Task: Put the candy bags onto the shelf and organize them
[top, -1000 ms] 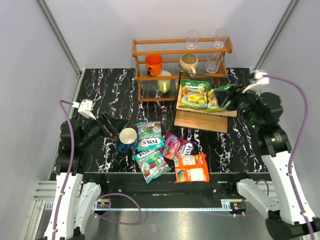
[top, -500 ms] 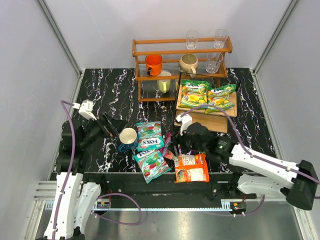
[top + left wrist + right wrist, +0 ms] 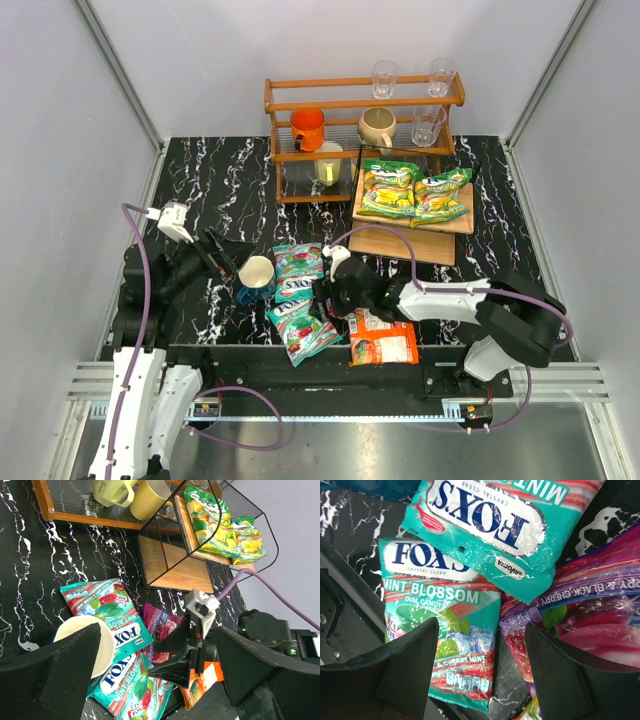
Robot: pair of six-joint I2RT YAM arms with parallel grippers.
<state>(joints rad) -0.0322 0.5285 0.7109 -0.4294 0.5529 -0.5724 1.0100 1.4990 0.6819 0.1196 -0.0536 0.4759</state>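
Note:
Two green-yellow candy bags (image 3: 390,190) (image 3: 440,197) lie side by side on the upper board of the pale wood shelf (image 3: 405,243). Two teal FOX'S bags (image 3: 298,268) (image 3: 305,330), a purple bag (image 3: 350,292) and an orange bag (image 3: 385,342) lie at the table's front. My right gripper (image 3: 335,295) is open and empty, low over them. In the right wrist view it (image 3: 482,650) straddles the lower teal bag (image 3: 440,610) and the purple bag (image 3: 590,615). My left gripper (image 3: 225,255) is open and empty beside the mug.
A blue-and-cream mug (image 3: 255,278) stands just left of the teal bags. An orange-brown rack (image 3: 360,120) with cups and glasses stands behind the shelf. The bags lie close to the table's front edge. Walls close both sides.
My right gripper let go of the second green-yellow bag on the shelf's upper board. It swung forward and left, down over the front bags. The left arm has not moved.

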